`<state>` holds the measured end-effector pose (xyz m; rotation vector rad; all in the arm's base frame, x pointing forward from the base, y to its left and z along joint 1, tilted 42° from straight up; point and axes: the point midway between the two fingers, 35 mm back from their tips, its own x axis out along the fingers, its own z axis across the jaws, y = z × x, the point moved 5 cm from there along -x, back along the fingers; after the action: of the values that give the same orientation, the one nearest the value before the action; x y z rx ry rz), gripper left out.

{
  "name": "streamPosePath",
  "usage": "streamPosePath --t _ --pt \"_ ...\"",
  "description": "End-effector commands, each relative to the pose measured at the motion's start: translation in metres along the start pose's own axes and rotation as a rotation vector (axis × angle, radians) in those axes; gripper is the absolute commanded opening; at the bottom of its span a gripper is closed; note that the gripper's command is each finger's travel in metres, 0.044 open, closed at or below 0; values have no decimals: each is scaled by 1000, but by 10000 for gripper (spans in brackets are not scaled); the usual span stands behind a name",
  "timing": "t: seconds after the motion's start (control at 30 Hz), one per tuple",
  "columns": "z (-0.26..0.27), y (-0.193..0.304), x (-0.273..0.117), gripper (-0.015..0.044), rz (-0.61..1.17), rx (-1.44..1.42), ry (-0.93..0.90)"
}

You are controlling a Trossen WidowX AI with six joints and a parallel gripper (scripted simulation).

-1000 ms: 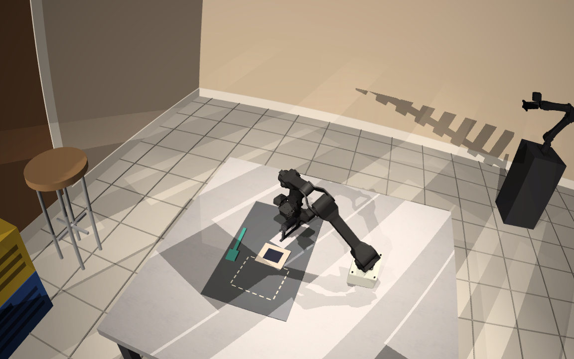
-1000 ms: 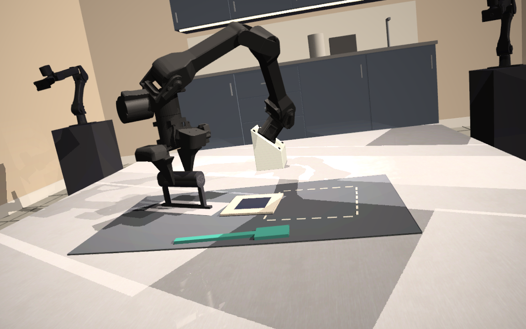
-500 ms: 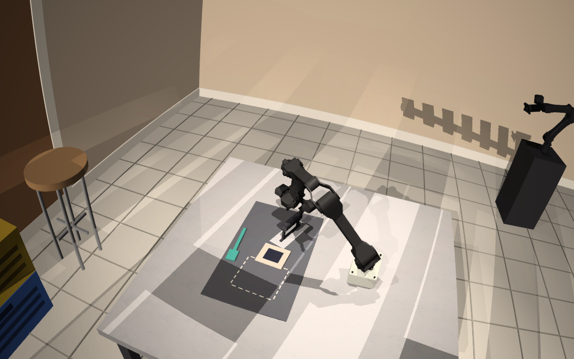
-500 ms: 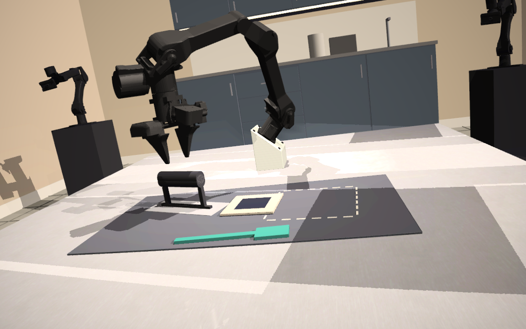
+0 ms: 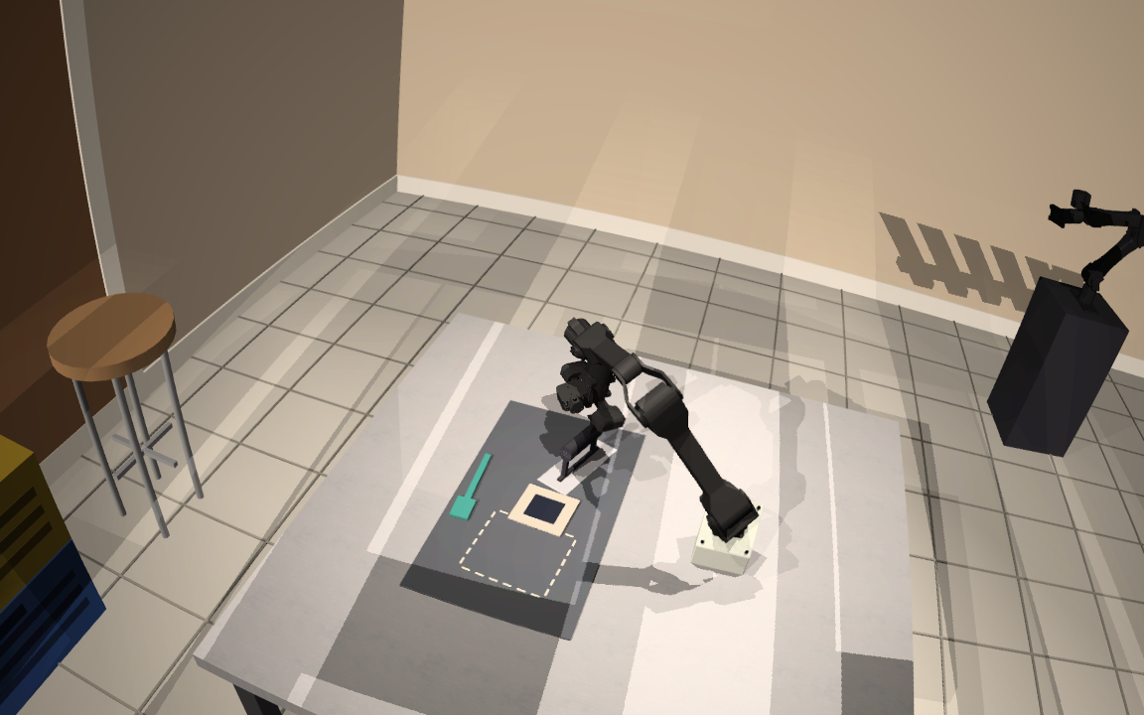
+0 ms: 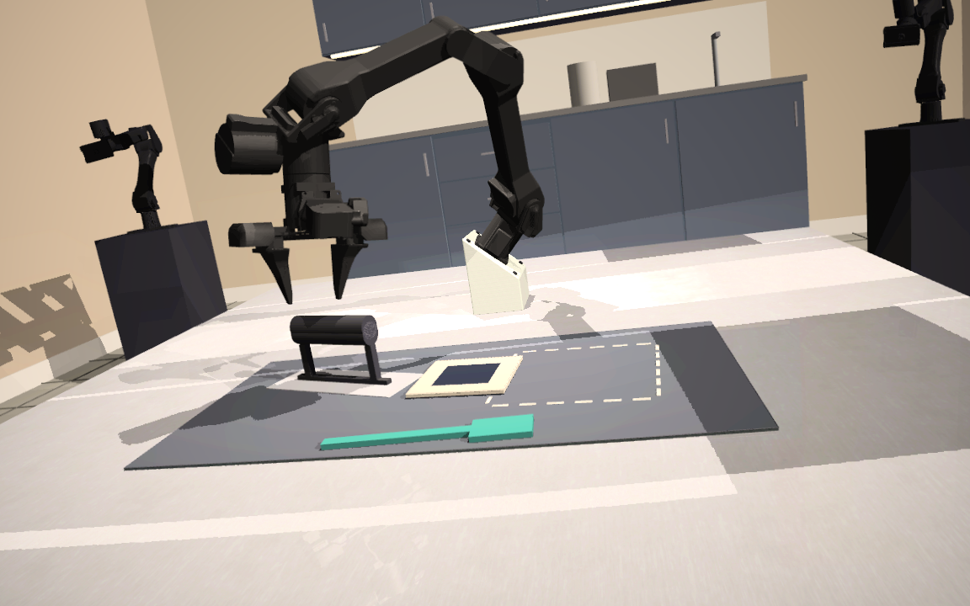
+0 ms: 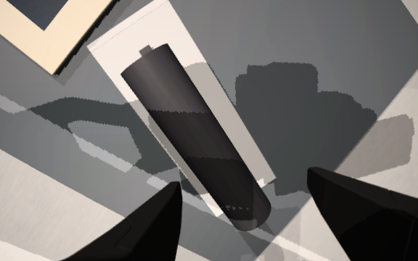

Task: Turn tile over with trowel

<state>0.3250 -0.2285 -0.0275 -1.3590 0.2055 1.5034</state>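
Hovering above the black-handled trowel (image 5: 578, 442) (image 6: 333, 330) (image 7: 194, 134), jaws apart and holding nothing.
Lying marked side up, right of it in the exterior view: the tile (image 5: 515, 504) (image 6: 466, 374) (image 7: 85, 25), overlapping the dashed outline (image 5: 545, 595) (image 6: 658, 370).

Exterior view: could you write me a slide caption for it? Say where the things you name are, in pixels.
An open gripper (image 6: 314, 301) hangs above a black-handled trowel (image 6: 333, 330), beside a tile (image 6: 420, 388) lying dark-square up on a grey mat (image 6: 247, 444).
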Motion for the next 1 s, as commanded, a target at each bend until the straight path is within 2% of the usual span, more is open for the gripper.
streamPosePath --t 0.0,0.5,0.97 --pt "1 4 1 300 1 120 38" --pt "3 13 12 300 -72 586 169" --pt "10 19 19 300 -216 1027 245"
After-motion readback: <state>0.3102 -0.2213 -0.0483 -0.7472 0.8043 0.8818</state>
